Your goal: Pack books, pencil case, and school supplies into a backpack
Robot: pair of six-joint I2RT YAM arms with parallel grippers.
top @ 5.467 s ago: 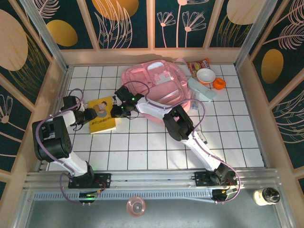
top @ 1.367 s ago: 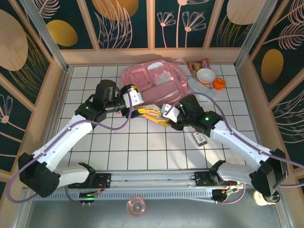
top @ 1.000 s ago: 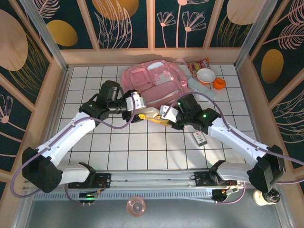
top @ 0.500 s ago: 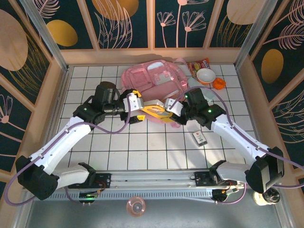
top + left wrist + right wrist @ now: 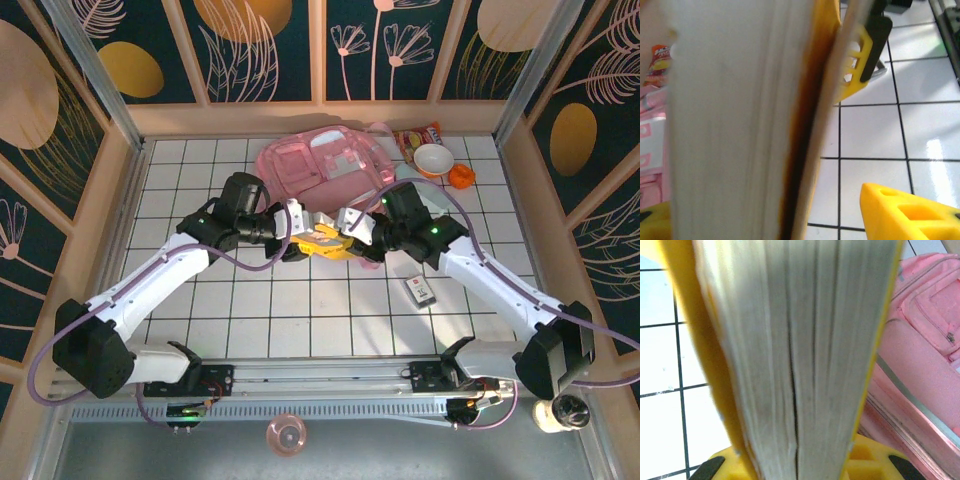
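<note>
Surface: a white tiled table (image 5: 300, 310) inside a booth of dark floral panels. Both arms reach in from the near edge.
Booklet: the yellow booklet (image 5: 326, 240) is off the tiles, held on edge between the two grippers. It sits just beside the near side of the pink backpack (image 5: 320, 165), not in it.
Change: seconds ago the booklet lay flat on the tiles at the left. Within the last second it has stayed almost still by the backpack, and the left jaws have narrowed around it.
Grip, right: the right gripper (image 5: 352, 238) is clamped on the booklet, one finger on each cover.
Grip, left: the left gripper (image 5: 300, 240) straddles the booklet without pressing yet. Bare tile shows between one finger (image 5: 910, 212) and the cover.
Meaning: probably a second grip or a handover, to steer the booklet into the bag. Insertion is not yet done.
Top view: gives positions. The dark labelled item (image 5: 420, 290) lies on the tiles at the right, unpacked.
Wrist views: give the page edges and finger contact, which are too small to judge from above.
</note>
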